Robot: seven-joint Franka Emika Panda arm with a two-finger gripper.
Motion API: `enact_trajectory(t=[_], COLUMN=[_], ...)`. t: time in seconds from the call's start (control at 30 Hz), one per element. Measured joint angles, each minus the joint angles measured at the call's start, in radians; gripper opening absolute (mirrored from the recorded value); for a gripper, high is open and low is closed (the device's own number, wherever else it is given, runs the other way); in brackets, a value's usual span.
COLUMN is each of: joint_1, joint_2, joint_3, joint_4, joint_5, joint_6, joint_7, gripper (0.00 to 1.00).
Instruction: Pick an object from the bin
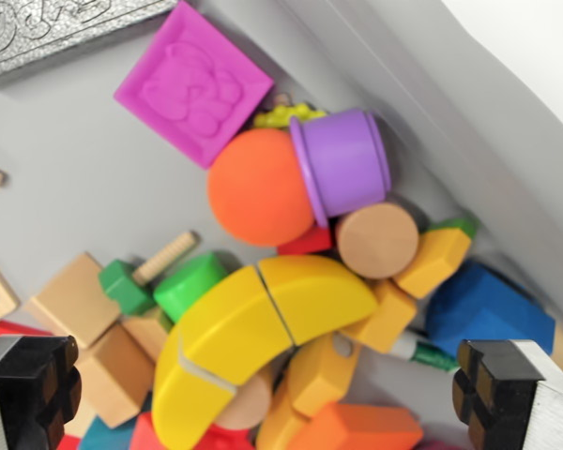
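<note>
I see the grey bin (84, 178) crowded with toys: a yellow banana (253, 333) in the middle of the pile, an orange ball (258, 187) touching a purple cup (342, 164), and a magenta tile (192, 84). My gripper (263, 384) hangs spread wide, pads (38, 384) holding nothing, straddling the banana.

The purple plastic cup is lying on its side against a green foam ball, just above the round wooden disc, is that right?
Not quite: the ball is orange, not green. In the wrist view the purple plastic cup lies on its side against the orange foam ball, just above the round wooden disc.
</note>
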Motion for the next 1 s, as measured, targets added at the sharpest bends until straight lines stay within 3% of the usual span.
enact_trajectory(t=[0.33, 1.0], joint_1=[0.009, 0.029], joint_2=[0.053, 0.180], joint_3=[0.015, 0.046], joint_4=[0.016, 0.075], joint_5=[-0.016, -0.063], joint_6=[0.035, 0.096], joint_7=[-0.098, -0.307], gripper=[1.00, 1.00])
